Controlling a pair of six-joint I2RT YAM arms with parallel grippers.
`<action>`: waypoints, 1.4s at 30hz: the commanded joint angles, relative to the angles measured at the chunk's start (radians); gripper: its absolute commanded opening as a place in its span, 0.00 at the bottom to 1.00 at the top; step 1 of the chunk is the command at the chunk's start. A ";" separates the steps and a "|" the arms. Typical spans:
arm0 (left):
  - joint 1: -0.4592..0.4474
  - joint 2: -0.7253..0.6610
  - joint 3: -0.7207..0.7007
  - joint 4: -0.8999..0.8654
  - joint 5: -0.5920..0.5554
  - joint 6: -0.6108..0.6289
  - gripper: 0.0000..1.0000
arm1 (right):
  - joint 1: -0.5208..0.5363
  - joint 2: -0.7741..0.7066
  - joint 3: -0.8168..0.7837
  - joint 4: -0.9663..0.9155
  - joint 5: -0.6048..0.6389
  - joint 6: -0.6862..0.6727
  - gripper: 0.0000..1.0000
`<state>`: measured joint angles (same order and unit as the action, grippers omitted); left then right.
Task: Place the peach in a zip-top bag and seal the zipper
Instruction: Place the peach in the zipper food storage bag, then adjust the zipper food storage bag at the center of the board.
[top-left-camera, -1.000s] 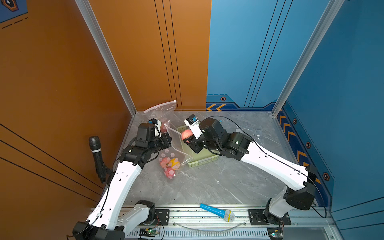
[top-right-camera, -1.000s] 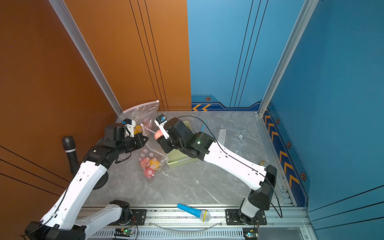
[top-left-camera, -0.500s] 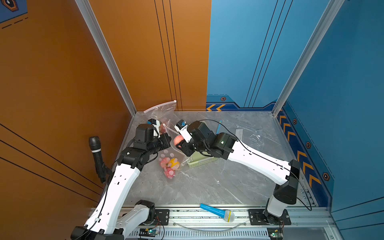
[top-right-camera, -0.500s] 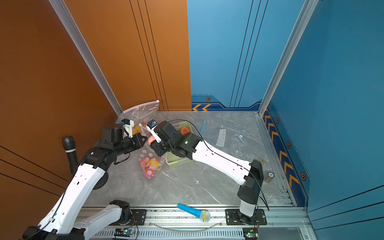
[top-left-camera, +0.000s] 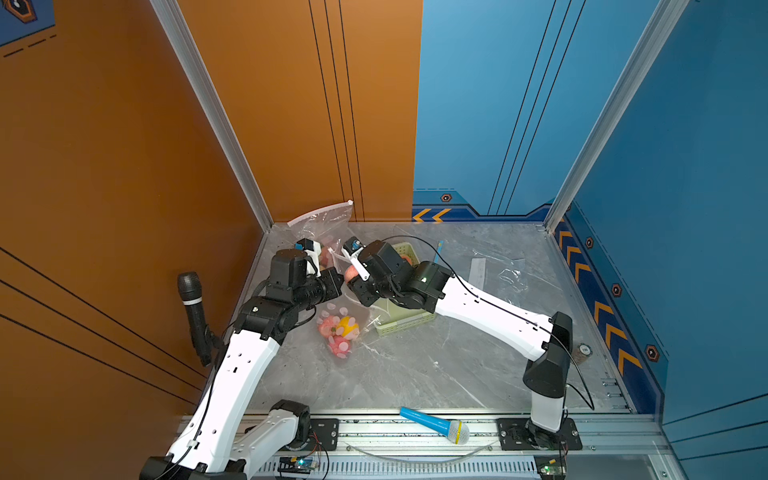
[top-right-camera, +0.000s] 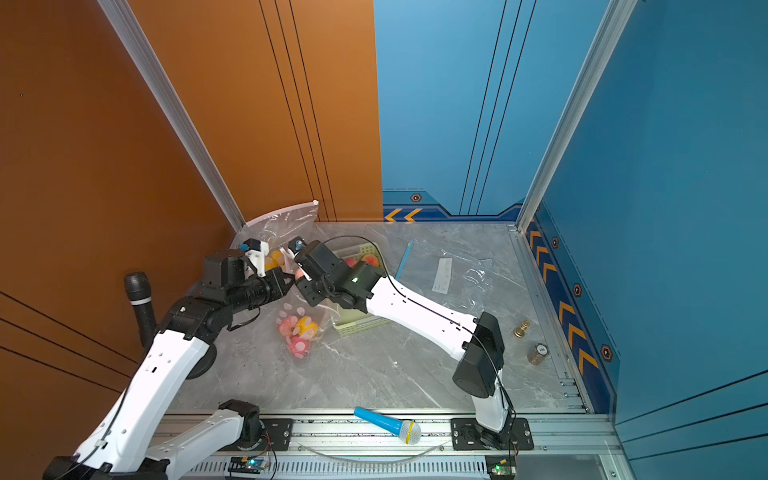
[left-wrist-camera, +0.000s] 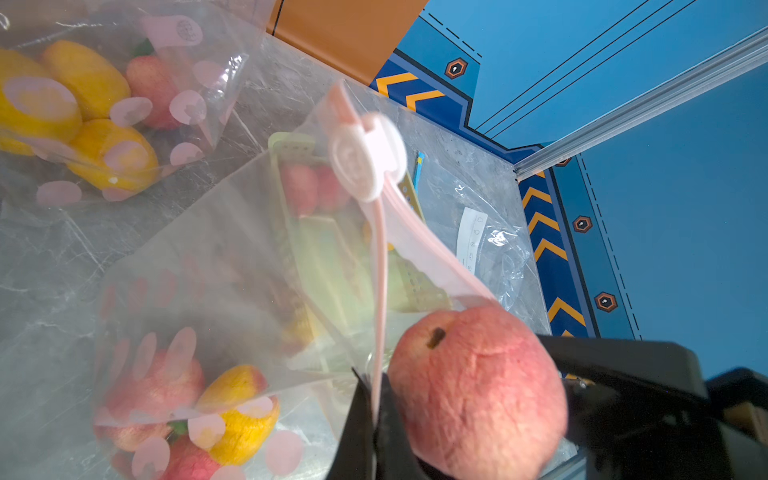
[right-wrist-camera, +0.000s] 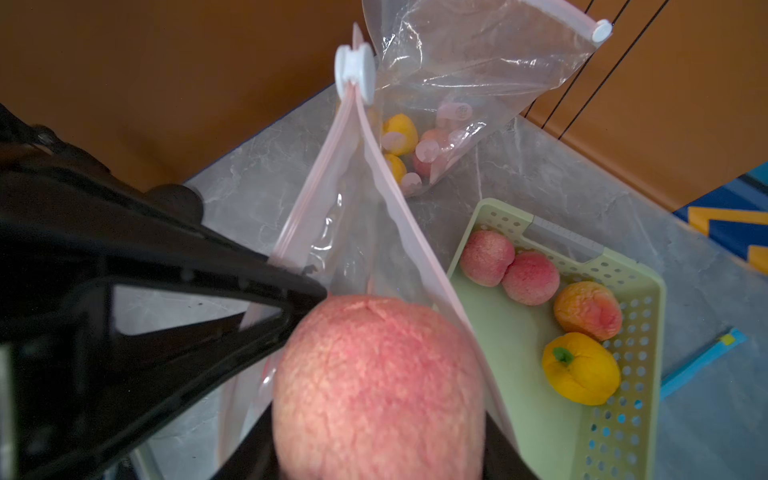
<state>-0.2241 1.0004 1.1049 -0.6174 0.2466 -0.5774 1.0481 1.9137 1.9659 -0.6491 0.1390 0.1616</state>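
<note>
My left gripper (left-wrist-camera: 374, 380) is shut on the pink zipper rim of a clear zip-top bag (left-wrist-camera: 232, 257), holding its mouth up; the white slider (left-wrist-camera: 368, 156) sits at the far end of the zipper. Several pink and yellow fruits lie in the bag's bottom (top-left-camera: 338, 330). A pink peach (right-wrist-camera: 374, 386) sits between the black fingers of my right gripper (right-wrist-camera: 376, 453), right at the bag's open mouth and against the left gripper's tip. In both top views the peach (top-left-camera: 351, 273) (top-right-camera: 300, 273) shows between the two wrists, above the bag.
A pale green basket (top-left-camera: 409, 326) with more peaches (right-wrist-camera: 486, 257) stands under my right forearm. Another bag with fruit (top-left-camera: 322, 224) leans in the back left corner. An empty clear bag (top-left-camera: 494, 270), a black microphone (top-left-camera: 193, 316), a blue microphone (top-left-camera: 434, 424) and small weights (top-right-camera: 538, 353) lie around.
My right gripper has carried the peach leftward from over the basket to the mouth of the held bag. The left arm has barely moved.
</note>
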 joint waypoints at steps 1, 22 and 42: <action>-0.009 -0.012 -0.004 0.004 0.034 -0.009 0.00 | 0.001 0.007 0.044 -0.036 0.041 -0.014 0.62; 0.002 0.012 0.014 0.004 0.014 -0.012 0.00 | 0.004 -0.335 -0.288 0.099 -0.013 0.078 0.72; 0.010 -0.003 0.016 0.005 0.015 -0.019 0.00 | 0.023 -0.461 -0.701 0.327 -0.028 0.145 0.60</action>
<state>-0.2211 1.0100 1.1053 -0.6170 0.2581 -0.5930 1.0691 1.4094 1.2263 -0.3504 0.1085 0.3218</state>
